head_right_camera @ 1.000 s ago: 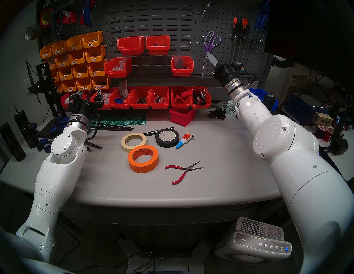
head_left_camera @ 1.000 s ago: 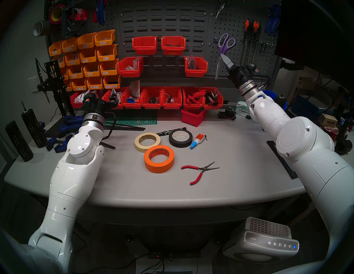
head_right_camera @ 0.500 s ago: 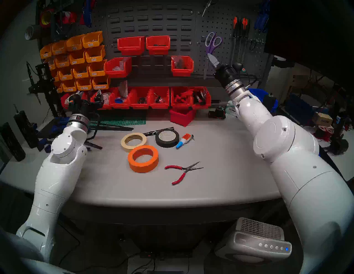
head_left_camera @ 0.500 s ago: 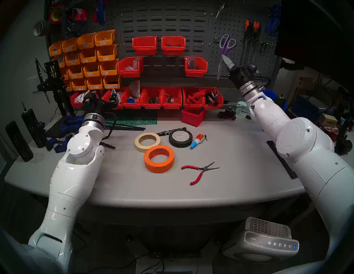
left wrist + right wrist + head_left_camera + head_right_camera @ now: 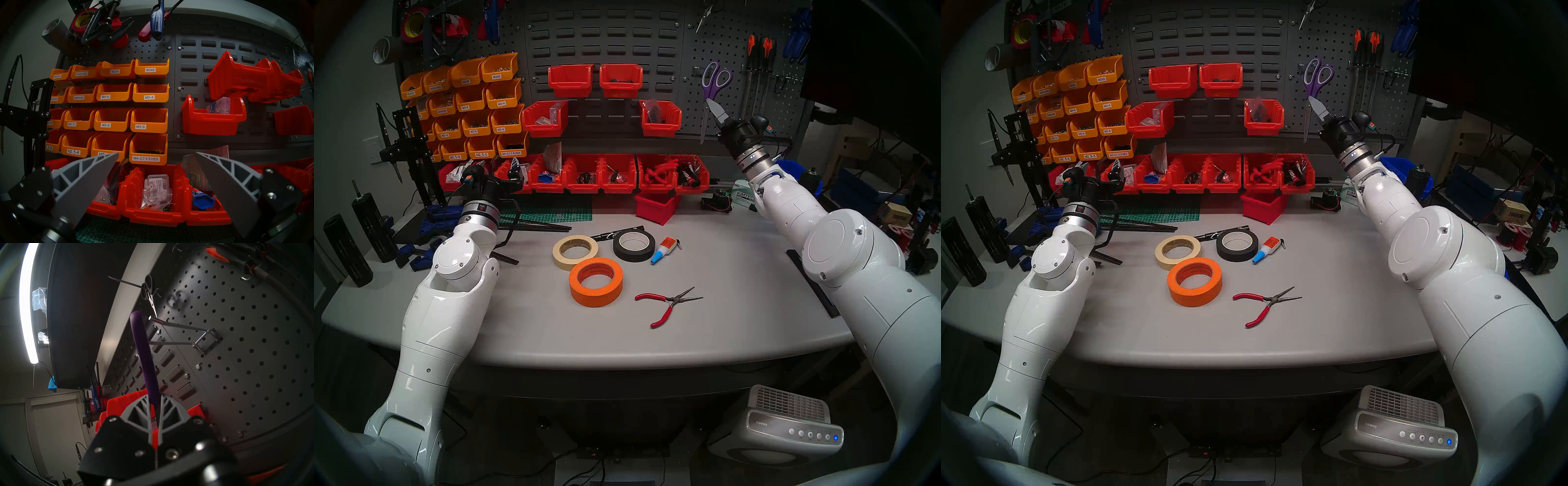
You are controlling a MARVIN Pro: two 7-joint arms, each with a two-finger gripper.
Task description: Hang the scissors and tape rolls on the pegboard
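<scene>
- Scissors (image 5: 711, 89) sit slightly right of and lower than a second ago, blades now more upright; right gripper (image 5: 715, 109) shifted with them a touch; left arm, desk items unchanged.
- desk (image 5: 738, 298): grey, curved front edge, carries all three tape rolls, none hung yet.
- pegboard (image 5: 731, 51): dark grey panel with round holes at back right; scissors are up against it, purple loops near a double-prong metal hook (image 5: 180, 334). Wrist view shows the handle just beside the hook tips; cannot tell if a loop is over a prong.
- left gripper (image 5: 157, 169): jaws spread wide, empty, raised at back left of the desk, facing the orange bins (image 5: 117, 108) and red bins (image 5: 153, 200).
- right gripper: jaws clenched on the scissors at the pivot area, below the purple handles; blades hang down under the grip, tip near the pegboard's lower edge.
- orange tape roll (image 5: 596, 282): flat on the desk, centre, nearest the front edge, touching or just beside the cream roll.
- black tape roll (image 5: 634, 245): flat, white core, behind and right of the orange one.
- cream tape roll (image 5: 575, 252): flat, left of the black roll.
- red-handled pliers (image 5: 667, 303): open, lying right of the orange roll.
- glue bottle (image 5: 663, 250): blue cap, just right of the black roll.
- black marker (image 5: 612, 233): behind the black roll.
</scene>
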